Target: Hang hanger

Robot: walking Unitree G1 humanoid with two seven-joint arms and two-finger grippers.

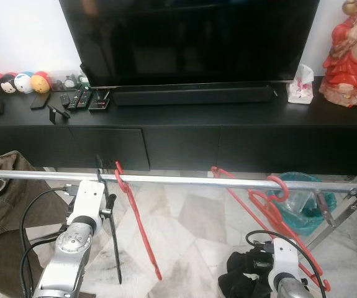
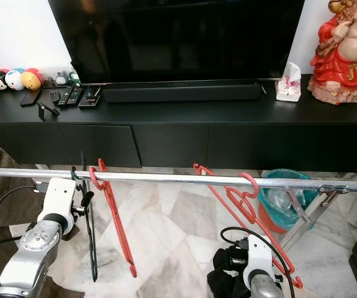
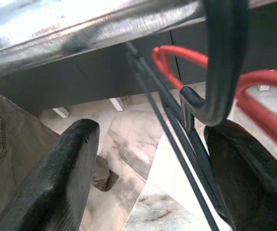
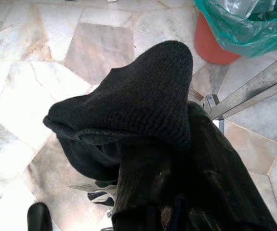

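A black hanger (image 1: 113,230) hangs by its hook over a silver rail (image 1: 184,180) that crosses the room in front of a black TV cabinet (image 1: 228,133), with the robot's left gripper (image 3: 148,173) raised just beneath the rail. In the left wrist view the gripper's two black fingers (image 3: 56,178) stand wide apart, the hanger's hook and neck passing between them close to the farther finger, not clamped. The hanger's long axis runs downward from the rail toward 6 o'clock, its body trailing below the left arm's wrist. A red hanger (image 1: 138,223) is hooked on just beside it, toward 3 o'clock along the rail; one more red hanger leans from the rail farther that way, above a bin lined with green plastic (image 1: 302,195).

The left arm is plainly the nearer one: the hook sits directly ahead of its fingertips at 12 o'clock. By the look of it the hanger already rests on the rail, so the hanging appears done and what remains is to draw the open fingers clear without snagging the hook.

The right gripper (image 4: 152,159) is low over the marble floor, closed on a dark knitted garment (image 4: 128,110) that drapes over its fingers.
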